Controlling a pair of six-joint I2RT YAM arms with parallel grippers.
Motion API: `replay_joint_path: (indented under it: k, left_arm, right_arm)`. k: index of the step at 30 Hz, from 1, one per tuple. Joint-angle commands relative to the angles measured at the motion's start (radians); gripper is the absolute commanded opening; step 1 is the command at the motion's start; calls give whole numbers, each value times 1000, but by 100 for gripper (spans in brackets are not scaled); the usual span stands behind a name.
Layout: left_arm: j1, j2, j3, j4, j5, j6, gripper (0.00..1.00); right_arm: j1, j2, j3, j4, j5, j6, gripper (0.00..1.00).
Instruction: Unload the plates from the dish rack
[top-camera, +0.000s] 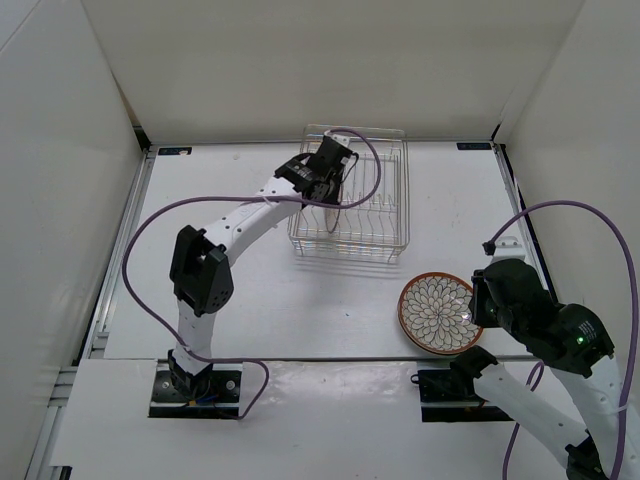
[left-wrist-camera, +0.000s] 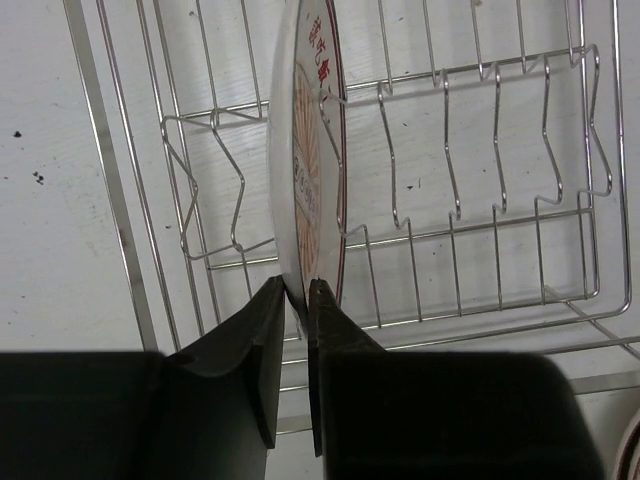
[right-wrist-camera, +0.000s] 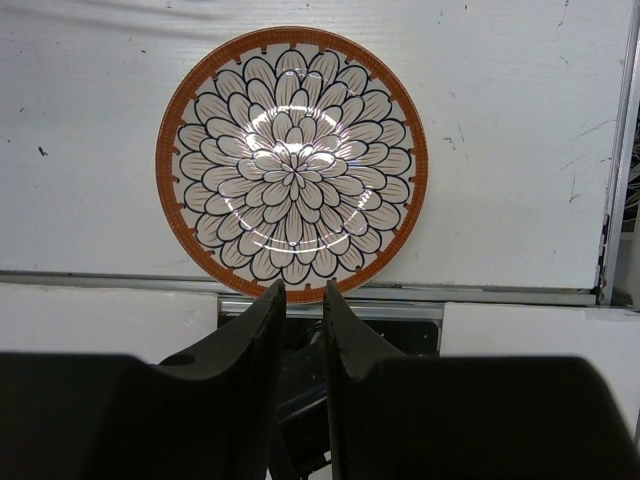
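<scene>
The dish rack (top-camera: 385, 195) stands at the back middle of the table. The smaller plate (left-wrist-camera: 305, 150) stands on edge between its prongs, white back to the left, orange motif to the right. My left gripper (left-wrist-camera: 297, 287) is shut on this plate's near rim; in the top view it (top-camera: 330, 165) reaches over the rack's left part. The larger petal-pattern plate (top-camera: 437, 313) lies flat on the table at the front right, outside the rack. My right gripper (right-wrist-camera: 303, 292) hovers above that plate (right-wrist-camera: 290, 165), jaws a narrow gap apart and empty.
White walls enclose the table on three sides. The rack's other slots (left-wrist-camera: 496, 150) hold nothing. The right arm's base plate and a metal rail (right-wrist-camera: 330, 305) lie just below the larger plate at the table's near edge.
</scene>
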Motion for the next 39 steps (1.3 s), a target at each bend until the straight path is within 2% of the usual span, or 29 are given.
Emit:
replay_joint_path:
  k: [1,6,12,14,15,17,18,19,20,21,22,23,25,26,27,30,31,32,33,34,35,36,39]
  left_arm:
    - [-69,-62,51,-6,-65,84,16]
    - [-159,-58,80,19,-231,189,16]
    - [-259,-35,105,91,-467,369,4]
    - [-290,-39,102,154,-565,396,3]
    - [-299,-39,94,172,-591,464,1]
    - [-337,-41,85,287,-706,515,0]
    - [-345,-41,76,357,-734,622,0]
    - [-371,-42,71,397,-790,662,0]
    - [-377,-38,60,489,-841,701,0]
    - [-389,-35,52,601,-889,862,0]
    - [-400,-33,40,740,-910,924,0]
    - [-406,-36,17,921,-965,1154,0]
    - [-415,-30,0,1104,-995,1321,0]
    - [-425,-25,5,1266,-1006,1398,0]
    - [-429,-19,17,1378,-1041,1596,0]
    - [-454,-59,63,1482,-1124,1745,0]
    - [-475,-82,-7,1566,-1153,1775,0]
    - [-503,-128,-44,1620,-1170,1895,0]
    - [-512,-151,-113,1819,-1182,1945,0]
    - [-536,-184,-157,1905,-1238,2003,0]
    - [-555,-205,-161,2004,-1268,2266,0]
    - [-570,-205,-153,2183,-1321,2328,0]
    - [-674,-313,-338,2182,-1320,2306,0]
  right_arm:
    - [1,5,-7,-23,-7,-6,25]
    - [2,4,-7,-20,-10,-9,25]
    - [2,-1,-9,-19,-15,-13,25]
    - [1,2,-10,-19,-16,-12,25]
    - [1,4,-9,-17,-18,-12,25]
    - [1,-1,-10,-19,-19,-13,25]
    - [1,2,-12,-19,-21,-13,25]
    - [2,2,-10,-16,-21,-17,25]
    - [2,2,-10,-14,-21,-15,25]
    - [1,2,-10,-14,-19,-15,25]
    - [-1,4,-10,-14,-21,-15,25]
    - [2,4,-12,-16,-19,-15,25]
    - [2,-1,-10,-14,-18,-14,25]
    - [1,2,-12,-17,-18,-13,25]
    - [1,1,-12,-16,-21,-17,25]
    - [-1,-2,-10,-14,-18,-13,25]
    - [1,-4,-10,-16,-21,-13,25]
    - [1,-2,-12,-14,-18,-15,25]
    - [1,-7,-10,-16,-19,-15,25]
    - [1,-11,-13,-16,-18,-14,25]
    - [2,-17,-12,-10,-18,-17,25]
    - [1,-21,-15,-11,-16,-15,25]
    - [1,-25,-18,-5,-18,-18,25]
